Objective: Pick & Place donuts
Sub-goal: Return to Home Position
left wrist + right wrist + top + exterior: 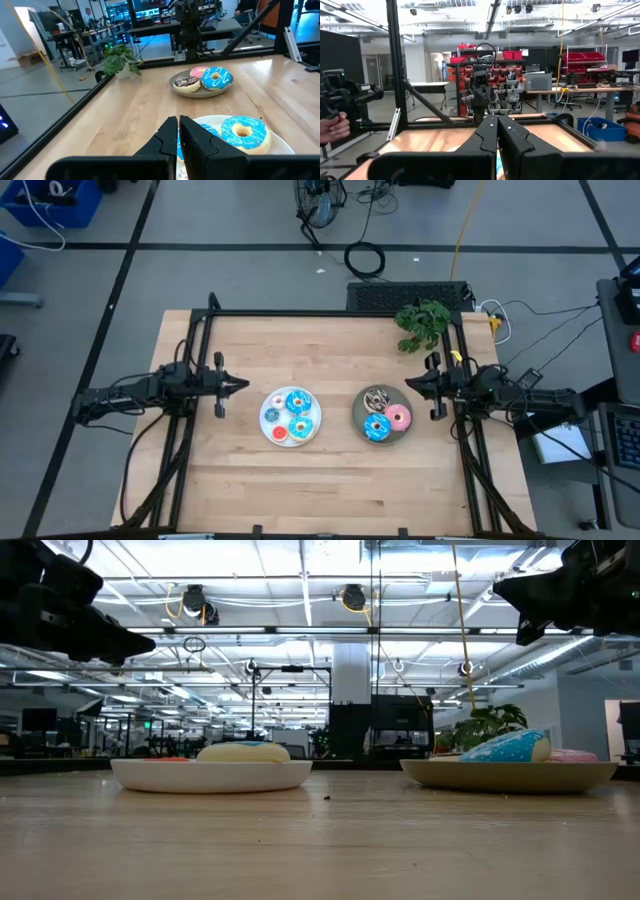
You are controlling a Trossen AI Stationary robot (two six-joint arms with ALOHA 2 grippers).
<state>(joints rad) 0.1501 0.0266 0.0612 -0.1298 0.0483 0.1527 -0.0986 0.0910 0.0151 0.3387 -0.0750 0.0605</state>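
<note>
The donuts [297,402] are divided between two plates. Several lie on the white plate [312,431]: three blue, plus small white and red ones. A brown sprinkled, a pink and a blue one lie on the grey plate [357,412].

My left gripper [243,385] hangs above the table [330,480] near the white plate, jaws together, empty. My right gripper [409,383] hangs near the grey plate, jaws together, empty.

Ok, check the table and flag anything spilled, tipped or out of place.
Only the blue donut on the grey plate lies tilted. The donuts lie on the white plate and the grey plate, none off a plate. The left gripper and right gripper hang shut, clear of both plates.
</note>
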